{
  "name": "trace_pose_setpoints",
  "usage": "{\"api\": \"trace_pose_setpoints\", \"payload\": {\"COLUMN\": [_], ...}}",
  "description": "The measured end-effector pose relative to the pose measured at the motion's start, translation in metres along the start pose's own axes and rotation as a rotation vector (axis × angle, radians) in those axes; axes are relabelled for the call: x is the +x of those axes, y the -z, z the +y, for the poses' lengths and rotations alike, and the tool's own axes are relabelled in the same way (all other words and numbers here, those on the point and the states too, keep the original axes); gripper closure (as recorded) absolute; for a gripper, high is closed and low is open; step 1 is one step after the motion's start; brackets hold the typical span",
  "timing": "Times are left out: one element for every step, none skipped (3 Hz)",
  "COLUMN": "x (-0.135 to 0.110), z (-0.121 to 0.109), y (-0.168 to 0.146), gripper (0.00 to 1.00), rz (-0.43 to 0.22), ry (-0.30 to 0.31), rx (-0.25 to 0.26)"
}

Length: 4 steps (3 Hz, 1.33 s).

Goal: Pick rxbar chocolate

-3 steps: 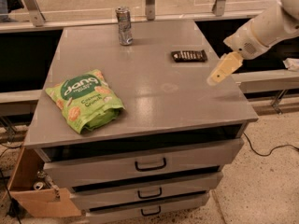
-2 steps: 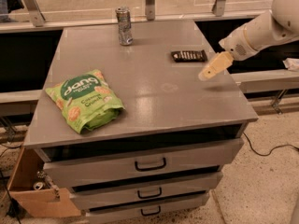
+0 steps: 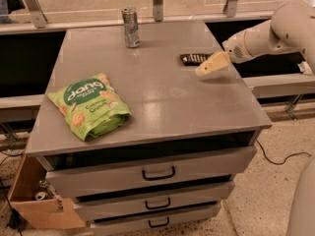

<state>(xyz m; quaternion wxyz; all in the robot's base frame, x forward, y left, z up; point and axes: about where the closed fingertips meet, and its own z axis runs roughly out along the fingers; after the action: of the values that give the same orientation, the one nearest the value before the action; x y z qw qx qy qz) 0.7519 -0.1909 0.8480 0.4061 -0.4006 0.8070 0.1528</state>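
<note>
- Take the grey cabinet top [image 3: 197, 107] as your clock face, with 12 at the far edge by the rail.
- The rxbar chocolate [image 3: 192, 58] lies flat at about 1 o'clock, near the far right corner. It is a small dark bar with pale lettering, and its long side runs left to right.
- The gripper [image 3: 203, 71] comes in from 3 o'clock on the pale arm [image 3: 268, 33] and slopes down toward the tabletop. Its tip sits just beside the bar, at the bar's 5 o'clock.
- You cannot make out how wide the gripper is spread — it reads as one pale wedge. You also cannot tell whether it touches the wrapper.
- The bar rests on the surface, not lifted, and nothing shows in the gripper's hold.
- The silver can [image 3: 130, 27] stands upright at roughly 11 o'clock, close to the far edge and well apart from the bar.
- The green "dang" bag [image 3: 88, 104] lies crumpled at 8 o'clock, near the left front corner — well apart from both the can and the bar.
- Below the top you see three drawers. The upper one carries a dark handle [image 3: 158, 173].
- A cardboard box [image 3: 29, 205] sits on the floor at the cabinet's 7 o'clock.
</note>
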Motion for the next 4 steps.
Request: {"api": "trace_pose_setpoints", "payload": {"x": [-0.003,-0.002,-0.008,-0.017], "z": [-0.009,-0.009,-0.005,0.001], "y": [-0.014,-0.025,-0.029,-0.029], "gripper": [0.0,0.14,0.39,0.62], "rz": [-0.032,-0.049,-0.076,-0.093], "ry": [-0.057,-0.112,-0.127,-0.115], "rx": [0.017,0.003,-0.024,-0.039]}}
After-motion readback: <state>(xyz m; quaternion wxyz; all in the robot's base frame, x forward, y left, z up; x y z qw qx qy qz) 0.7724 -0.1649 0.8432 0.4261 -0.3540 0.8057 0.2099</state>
